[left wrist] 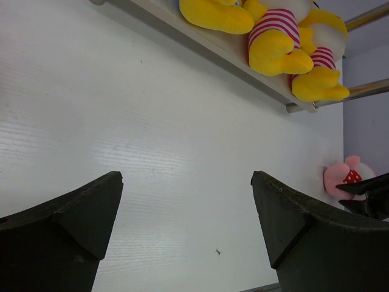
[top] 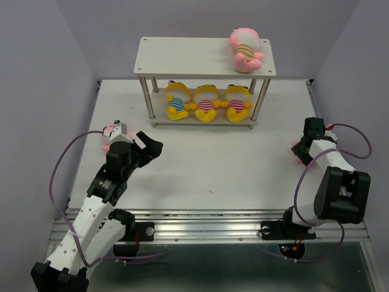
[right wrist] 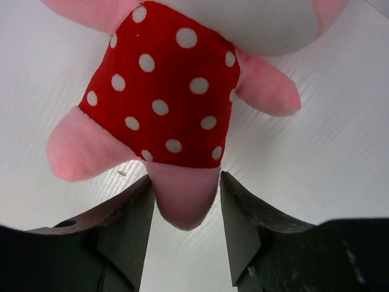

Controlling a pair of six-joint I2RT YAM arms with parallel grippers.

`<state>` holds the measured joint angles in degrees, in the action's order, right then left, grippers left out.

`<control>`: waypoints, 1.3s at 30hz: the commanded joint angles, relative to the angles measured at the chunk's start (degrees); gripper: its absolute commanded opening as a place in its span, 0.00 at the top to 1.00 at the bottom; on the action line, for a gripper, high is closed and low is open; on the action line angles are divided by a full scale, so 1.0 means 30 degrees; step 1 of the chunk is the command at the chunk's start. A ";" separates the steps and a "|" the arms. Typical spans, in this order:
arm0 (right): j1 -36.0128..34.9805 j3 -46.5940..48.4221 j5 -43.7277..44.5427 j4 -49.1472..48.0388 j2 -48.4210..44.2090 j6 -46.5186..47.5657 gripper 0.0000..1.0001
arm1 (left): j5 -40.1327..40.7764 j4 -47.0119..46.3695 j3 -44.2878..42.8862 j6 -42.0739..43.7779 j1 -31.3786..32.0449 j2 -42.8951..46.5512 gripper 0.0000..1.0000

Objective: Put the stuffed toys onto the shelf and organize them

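The shelf stands at the back of the table. One pink stuffed toy in a striped outfit lies on its top board. Three yellow toys sit in a row on the lower board, also seen in the left wrist view. My right gripper is low at the right side, its fingers pressed on both sides of one leg of a pink toy in a red polka-dot outfit lying on the table. My left gripper hovers wide open and empty. Another pink toy lies just behind the left arm.
The white table ends at a metal rail by the arm bases. Purple-grey walls close in the left, right and back. Purple cables loop beside each arm. The polka-dot toy with the right fingers shows at the edge of the left wrist view.
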<state>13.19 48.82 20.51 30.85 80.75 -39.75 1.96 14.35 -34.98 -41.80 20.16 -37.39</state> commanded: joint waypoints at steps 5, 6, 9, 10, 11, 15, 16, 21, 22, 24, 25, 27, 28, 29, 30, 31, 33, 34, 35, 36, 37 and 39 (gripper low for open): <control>0.0173 -0.0042 0.0779 -0.0821 -0.0579 0.0328 0.70 | 0.0022 -0.0681 0.0118 0.0340 0.0047 0.0186 0.01; 0.0173 -0.0042 0.0809 -0.0821 -0.0608 0.0416 0.76 | 0.0051 -0.0681 0.0118 0.0340 0.0047 0.0187 0.01; 0.0173 -0.0130 0.1013 -0.0821 -0.0900 0.0738 0.99 | 0.0022 -0.0652 0.0118 0.0340 0.0047 0.0187 0.01; 0.0173 -0.0130 0.0985 -0.0792 -0.1017 0.0855 0.99 | -0.0007 -0.0652 0.0118 0.0340 0.0047 0.0187 0.01; 0.0173 -0.0188 0.0811 -0.0792 -0.1279 0.1175 0.99 | -0.0008 -0.0652 0.0118 0.0340 0.0018 0.0187 0.01; 0.0173 0.0132 -0.0823 -0.0324 -0.1808 0.2754 0.99 | -0.0037 -0.0652 0.0118 0.0369 0.0047 0.0157 0.01; 0.0173 0.0192 -0.1238 -0.0207 -0.1954 0.3022 0.99 | -0.0066 -0.0652 0.0089 0.0369 0.0047 0.0157 0.01; -0.3413 0.0484 -0.1829 0.1429 -0.3504 0.4429 0.99 | -0.0066 -0.0594 0.0001 0.0369 0.0047 0.0128 0.01; -0.4387 0.0659 -0.1770 0.2015 -0.3683 0.4431 0.99 | -0.0124 -0.0565 -0.0028 0.0427 0.0047 0.0128 0.01; -0.6242 0.0982 -0.1944 0.2575 -0.4063 0.4226 0.99 | -0.0095 -0.0506 -0.0058 0.0428 0.0047 0.0128 0.01; -0.7954 0.1157 -0.1974 0.2839 -0.4500 0.3935 0.99 | -0.0124 -0.0448 -0.0145 0.0428 0.0047 0.0128 0.01; -0.9516 0.1714 -0.2265 0.3482 -0.5029 0.3757 0.99 | -0.0066 -0.0301 -0.0233 0.0399 0.0017 0.0128 0.01; -1.0858 0.1890 -0.2847 0.3544 -0.5293 0.3786 0.99 | 0.0021 -0.0156 -0.0350 0.0399 0.0017 0.0157 0.01; -1.1509 0.2095 -0.3375 0.3573 -0.5818 0.3786 0.99 | 0.0080 -0.0067 -0.0438 0.0370 0.0017 0.0157 0.01; -1.2212 0.2590 -0.3961 0.3371 -0.5997 0.4018 0.99 | 0.0167 -0.0008 -0.0613 0.0398 0.0046 0.0215 0.01; -1.2915 0.2856 -0.4837 0.3137 -0.6115 0.4107 0.99 | 0.0226 0.0050 -0.0702 0.0399 0.0047 0.0216 0.01; -1.5287 0.4051 -0.5604 0.2434 -0.6117 0.4545 0.99 | 0.0314 0.0314 -0.1023 0.0457 0.0047 0.0303 0.01; -1.6107 0.4524 -0.5578 0.2228 -0.6000 0.4693 0.99 | 0.0373 0.0460 -0.1083 0.0486 0.0047 0.0391 0.01; -1.7682 0.5079 -0.5549 0.2052 -0.5796 0.4926 0.99 | 0.0431 0.0519 -0.1112 0.0487 0.0018 0.0421 0.01; -1.8423 0.5607 -0.5462 0.1673 -0.5301 0.5422 0.99 | 0.0490 0.0607 -0.1171 0.0487 0.0046 0.0537 0.01; -1.9010 0.6743 -0.5403 0.1495 -0.4977 0.5833 0.99 | 0.0549 0.0724 -0.1229 0.0487 0.0047 0.0625 0.01; -2.0152 0.7979 -0.5287 0.1202 -0.3984 0.6856 0.99 | 0.0636 0.0870 -0.1288 0.0487 0.0046 0.0801 0.01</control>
<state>-41.98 65.34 5.61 39.33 65.84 -25.15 2.46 16.51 -35.77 -41.50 20.16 -36.86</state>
